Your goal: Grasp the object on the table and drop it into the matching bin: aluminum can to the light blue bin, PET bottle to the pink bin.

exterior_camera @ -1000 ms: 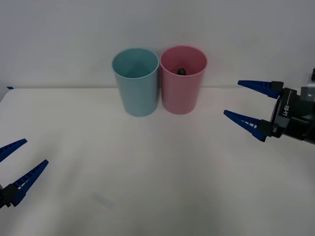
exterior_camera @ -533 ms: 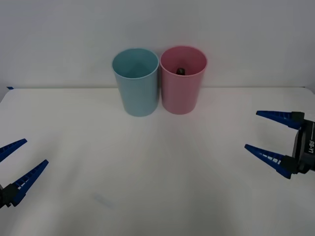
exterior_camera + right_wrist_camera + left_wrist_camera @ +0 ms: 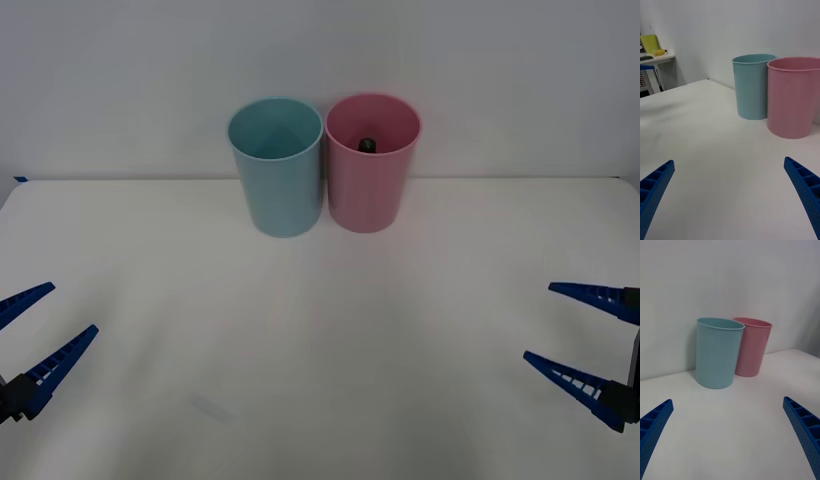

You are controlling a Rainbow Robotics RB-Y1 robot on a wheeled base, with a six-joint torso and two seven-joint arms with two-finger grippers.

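The pink bin [image 3: 371,165] stands at the back of the white table [image 3: 320,330], touching the light blue bin [image 3: 277,165] on its left. A dark cap of the PET bottle [image 3: 367,145] peeks out inside the pink bin; the rest of the bottle is hidden by the bin's wall. My right gripper [image 3: 588,340] hangs open at the table's right edge, well in front of the bins. At the left edge my left gripper [image 3: 35,335] stays open and empty. Both bins also stand ahead in the right wrist view, pink bin [image 3: 793,101] and light blue bin [image 3: 751,88], and in the left wrist view, pink bin [image 3: 752,347] and light blue bin [image 3: 718,352].
A plain white wall [image 3: 320,60] rises just behind the bins. A desk with a yellow item [image 3: 651,47] stands off to the side in the right wrist view.
My right gripper has drawn back from beside the pink bin toward the front right edge of the table, staying open. The left gripper has not moved.
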